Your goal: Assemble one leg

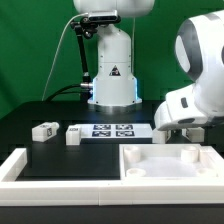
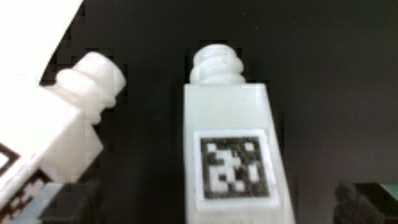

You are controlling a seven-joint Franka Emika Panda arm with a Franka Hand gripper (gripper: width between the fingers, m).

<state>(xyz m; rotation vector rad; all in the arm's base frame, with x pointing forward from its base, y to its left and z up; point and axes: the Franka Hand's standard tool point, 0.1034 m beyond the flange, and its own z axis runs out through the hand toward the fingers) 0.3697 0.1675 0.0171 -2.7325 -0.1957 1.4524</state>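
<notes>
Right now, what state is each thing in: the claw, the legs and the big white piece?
claw: open, straddling a leg, not gripping.
leg under the claw: lying flat, tag up, loose.
neighbouring leg: lying loose alongside.
outer leg: loose, untouched.
leg by the marker board: loose, untouched.
big white piece: flat, recesses up, visible recesses empty.

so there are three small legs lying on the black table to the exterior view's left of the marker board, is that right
Not three, two: the outer leg and the inner leg lie on the black table to the exterior view's left of the marker board. The exterior view shows it.
</notes>
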